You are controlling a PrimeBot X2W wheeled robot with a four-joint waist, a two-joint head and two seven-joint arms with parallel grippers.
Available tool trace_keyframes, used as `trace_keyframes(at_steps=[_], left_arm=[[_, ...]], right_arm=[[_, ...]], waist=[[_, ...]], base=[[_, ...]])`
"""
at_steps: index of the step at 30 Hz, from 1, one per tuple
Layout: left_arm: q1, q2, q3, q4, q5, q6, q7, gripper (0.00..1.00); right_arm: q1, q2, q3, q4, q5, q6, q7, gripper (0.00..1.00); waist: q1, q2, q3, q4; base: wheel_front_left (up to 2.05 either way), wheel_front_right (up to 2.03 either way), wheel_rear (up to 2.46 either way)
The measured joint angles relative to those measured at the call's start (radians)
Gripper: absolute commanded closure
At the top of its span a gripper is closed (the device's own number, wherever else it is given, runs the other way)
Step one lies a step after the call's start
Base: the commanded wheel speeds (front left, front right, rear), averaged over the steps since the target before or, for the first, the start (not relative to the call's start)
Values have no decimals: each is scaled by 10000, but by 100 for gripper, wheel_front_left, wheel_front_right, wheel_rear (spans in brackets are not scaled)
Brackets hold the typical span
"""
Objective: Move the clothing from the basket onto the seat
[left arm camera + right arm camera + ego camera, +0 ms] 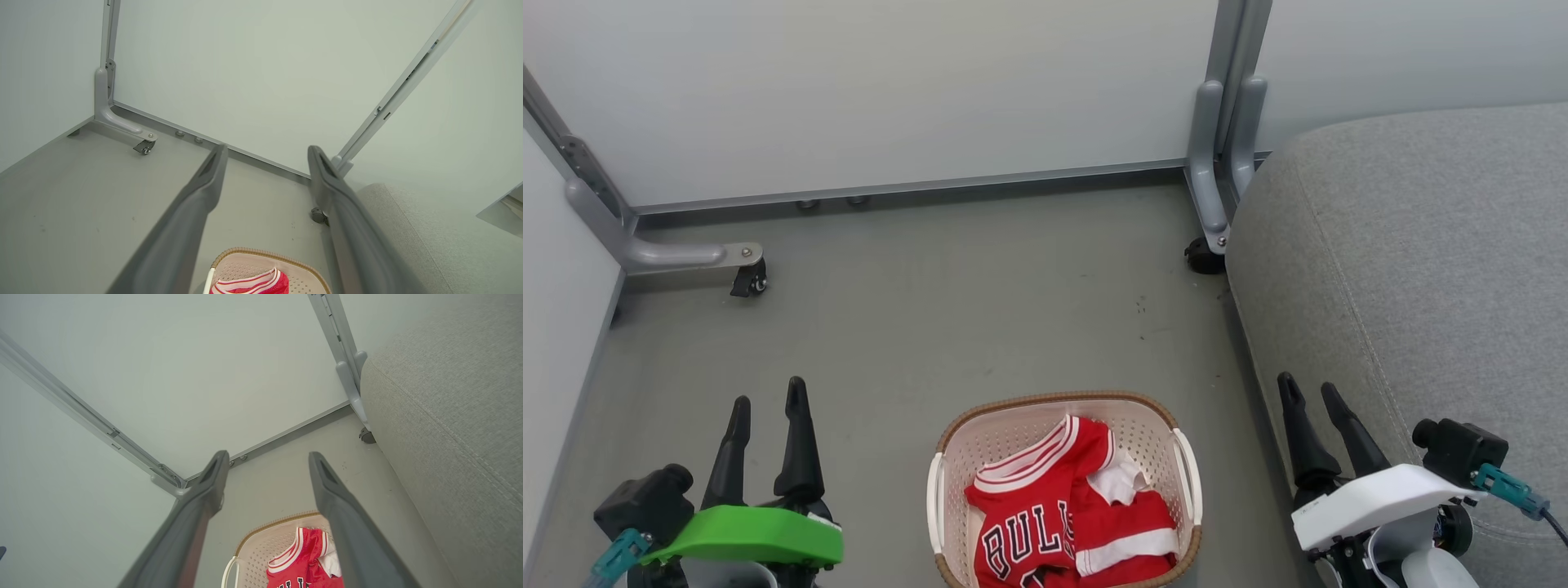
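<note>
The robot's left gripper (768,392), under its green cover, stands at the lower left with its two dark fingers spread wide and nothing between them. The right gripper (1308,384), on its white mount at the lower right, is likewise spread wide and empty, its fingers pointing up in front of the edge of the seat (1421,261). Between the two arms, on the grey floor (980,310), sits the basket (1045,400), cream and perforated with a brown woven-look rim. In it lies the clothing: a red jersey (1029,523) with white trim and dark "BULLS" lettering, crumpled toward the basket's left, and red shorts (1131,543) with a white band, bunched beside it on the right. Neither gripper touches the basket or the garments; they hover apart from it, one on each side. The large grey upholstered seat rises just to the right of the basket and carries no garment on the part in view. Pale partition panels (890,90) on castered metal feet (678,253) close off the corner behind. By the look of things the job stands at its start: both garments are to be lifted out and laid on the seat, and no piece has been grasped.
</note>
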Motion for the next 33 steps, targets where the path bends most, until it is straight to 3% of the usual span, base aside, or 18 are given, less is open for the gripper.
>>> trace_keyframes(at_steps=[33], left_arm=[[119,167,-445,-288,3336,171,-798,0]], right_arm=[[100,65,274,-324,-3066,2,-788,0]], waist=[[0,0,73,-101]], base=[[0,0,0]])
